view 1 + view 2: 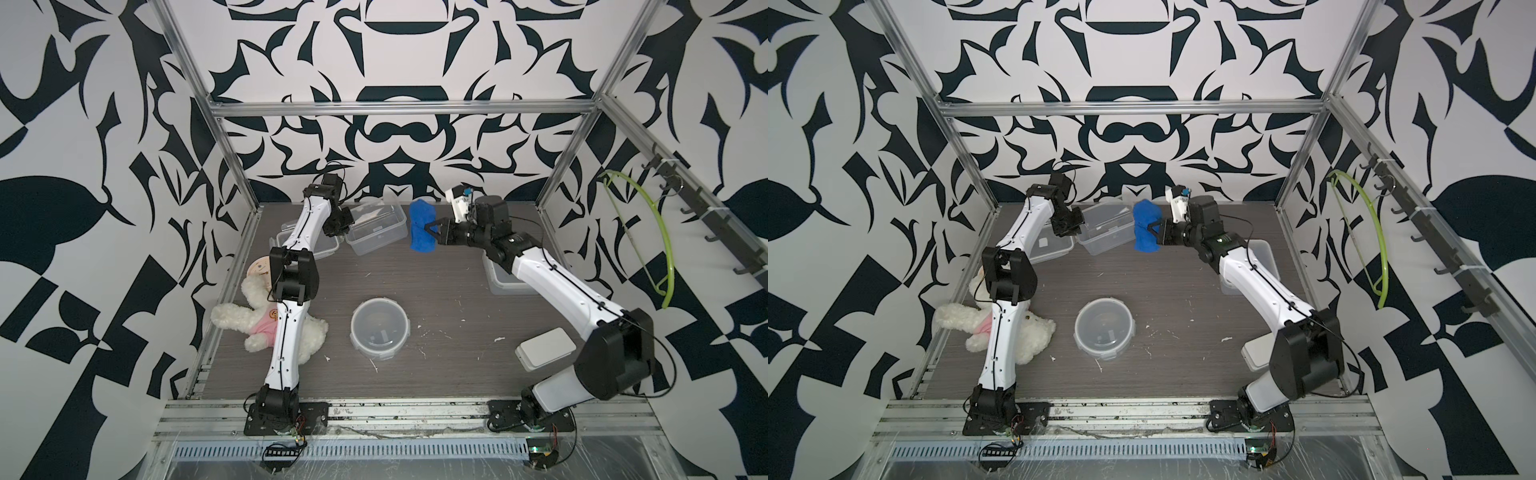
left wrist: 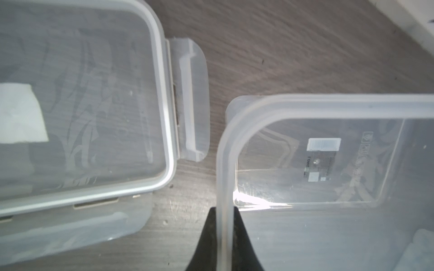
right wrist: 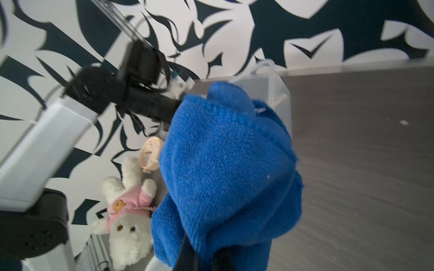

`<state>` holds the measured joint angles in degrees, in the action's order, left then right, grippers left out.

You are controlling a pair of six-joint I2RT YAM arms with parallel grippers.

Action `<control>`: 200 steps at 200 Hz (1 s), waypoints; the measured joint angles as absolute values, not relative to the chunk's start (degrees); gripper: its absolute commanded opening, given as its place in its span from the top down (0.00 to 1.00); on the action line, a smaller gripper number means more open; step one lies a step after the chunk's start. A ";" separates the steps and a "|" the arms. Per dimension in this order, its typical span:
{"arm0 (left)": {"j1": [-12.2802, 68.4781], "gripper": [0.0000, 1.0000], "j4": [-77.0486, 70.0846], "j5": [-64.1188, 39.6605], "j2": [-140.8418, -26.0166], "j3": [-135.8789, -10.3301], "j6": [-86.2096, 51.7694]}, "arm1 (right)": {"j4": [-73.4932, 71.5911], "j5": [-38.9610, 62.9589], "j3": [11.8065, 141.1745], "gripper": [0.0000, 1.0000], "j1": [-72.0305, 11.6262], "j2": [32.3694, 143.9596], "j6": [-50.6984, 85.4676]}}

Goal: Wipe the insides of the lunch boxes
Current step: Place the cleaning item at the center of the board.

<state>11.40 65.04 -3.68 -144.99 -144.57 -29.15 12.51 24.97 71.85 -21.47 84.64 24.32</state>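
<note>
The clear rectangular lunch box (image 1: 377,227) (image 1: 1105,229) stands open at the back middle of the table. My left gripper (image 1: 347,226) (image 2: 225,234) is shut on its rim (image 2: 223,164), one finger inside the wall and one outside. My right gripper (image 1: 432,230) (image 1: 1156,228) is shut on a bunched blue cloth (image 1: 422,226) (image 3: 230,169) and holds it in the air just right of that box. In both top views the round lunch box (image 1: 380,328) (image 1: 1104,328) sits open at the table's middle. The square lunch box (image 1: 505,278) is partly hidden under my right arm.
A clear snap-clip lid (image 1: 301,245) (image 2: 82,105) lies flat left of the rectangular box. A white plush toy (image 1: 266,328) and a beige clock (image 1: 259,268) lie at the left edge. A white lid (image 1: 544,348) rests at the front right. A green hanger (image 1: 648,245) hangs on the right wall.
</note>
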 measured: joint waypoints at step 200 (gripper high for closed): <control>14.50 0.41 64.14 -0.67 -122.26 -119.61 -29.54 | 47.46 -6.42 51.92 0.08 -37.10 72.71 22.39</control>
<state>14.50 64.14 -0.67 -122.26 -119.61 -29.54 47.46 -6.42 51.92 -37.10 72.71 22.39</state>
